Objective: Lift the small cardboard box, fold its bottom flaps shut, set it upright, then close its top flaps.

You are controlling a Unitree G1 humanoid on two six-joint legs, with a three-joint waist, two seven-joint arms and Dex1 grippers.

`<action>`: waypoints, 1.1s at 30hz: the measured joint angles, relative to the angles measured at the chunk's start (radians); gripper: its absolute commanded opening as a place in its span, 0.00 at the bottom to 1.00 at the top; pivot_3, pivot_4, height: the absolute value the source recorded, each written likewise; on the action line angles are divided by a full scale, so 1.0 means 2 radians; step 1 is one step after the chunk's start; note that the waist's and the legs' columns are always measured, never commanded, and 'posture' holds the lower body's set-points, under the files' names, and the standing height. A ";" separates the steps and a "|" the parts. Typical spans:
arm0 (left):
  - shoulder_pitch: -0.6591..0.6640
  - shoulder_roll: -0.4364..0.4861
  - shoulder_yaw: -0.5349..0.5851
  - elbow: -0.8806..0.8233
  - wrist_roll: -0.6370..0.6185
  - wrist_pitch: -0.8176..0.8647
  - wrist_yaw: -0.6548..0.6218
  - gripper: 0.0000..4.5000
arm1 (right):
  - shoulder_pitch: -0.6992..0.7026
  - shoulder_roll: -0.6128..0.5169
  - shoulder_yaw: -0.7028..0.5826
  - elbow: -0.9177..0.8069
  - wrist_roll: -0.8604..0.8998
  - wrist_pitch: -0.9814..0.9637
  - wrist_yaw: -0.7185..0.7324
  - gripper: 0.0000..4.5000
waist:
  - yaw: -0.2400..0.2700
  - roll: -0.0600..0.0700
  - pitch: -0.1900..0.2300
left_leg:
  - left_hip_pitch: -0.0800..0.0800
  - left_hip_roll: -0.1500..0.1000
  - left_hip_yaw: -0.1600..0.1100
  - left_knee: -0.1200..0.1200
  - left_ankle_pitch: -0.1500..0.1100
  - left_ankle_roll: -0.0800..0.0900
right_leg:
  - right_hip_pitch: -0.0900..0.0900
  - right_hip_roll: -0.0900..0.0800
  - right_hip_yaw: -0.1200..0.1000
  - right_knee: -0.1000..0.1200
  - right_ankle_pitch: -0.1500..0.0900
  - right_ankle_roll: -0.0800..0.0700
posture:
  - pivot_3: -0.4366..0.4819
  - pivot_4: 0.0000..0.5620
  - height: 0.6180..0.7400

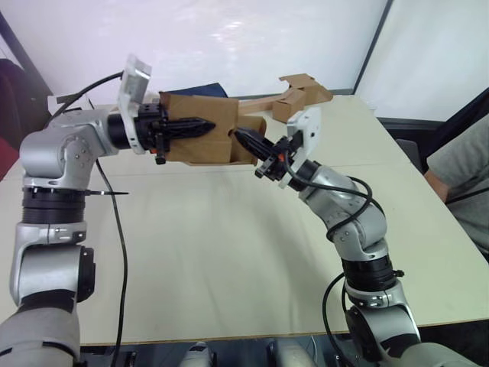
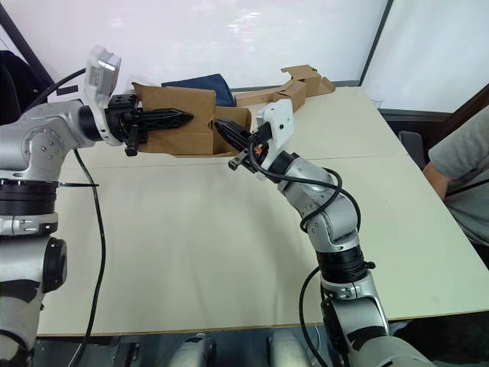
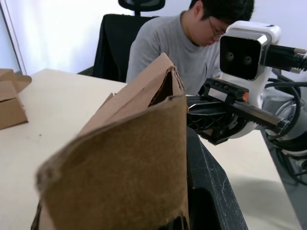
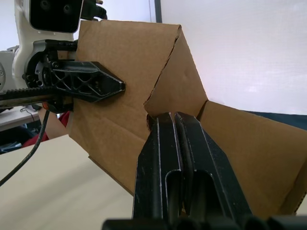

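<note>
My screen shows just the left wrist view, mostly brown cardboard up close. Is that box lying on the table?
Observer: No. The left gripper holds the small cardboard box by one wall, clear above the table.
Operator: And that other black claw beside it?
Observer: The right gripper has its fingers pressed together, tips poking against a folded flap at the box's open end.

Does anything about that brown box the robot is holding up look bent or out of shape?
Yes. The small cardboard box, held in the air between the left gripper and the right gripper, looks skewed rather than square, with its flaps splayed at angles instead of folded shut.
</note>
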 measured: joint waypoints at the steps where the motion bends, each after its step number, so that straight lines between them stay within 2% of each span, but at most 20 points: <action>1: 0.001 0.000 0.000 -0.002 -0.001 0.003 0.000 0.00 | 0.000 0.000 0.000 -0.001 0.000 0.002 -0.001 0.01 | 0.000 0.000 0.000 | 0.000 0.000 0.000 0.000 0.000 0.000 | 0.000 0.000 0.000 0.000 0.000 0.000 | 0.48 0.27 1.00; 19: 0.013 0.000 0.003 -0.016 -0.016 0.016 -0.009 0.00 | -0.007 0.010 -0.006 -0.017 0.007 0.012 -0.002 0.01 | 0.000 0.000 0.000 | 0.000 0.000 0.000 0.000 0.000 0.000 | 0.000 0.000 0.000 0.000 0.000 0.000 | 0.48 0.27 1.00; 33: 0.013 0.001 0.005 -0.016 -0.024 0.018 -0.010 0.00 | -0.018 0.024 -0.001 0.003 -0.005 -0.014 0.009 0.01 | 0.000 0.000 0.000 | 0.000 0.000 0.000 0.000 0.000 0.000 | 0.000 0.000 0.000 0.000 0.000 0.000 | 0.48 0.27 1.00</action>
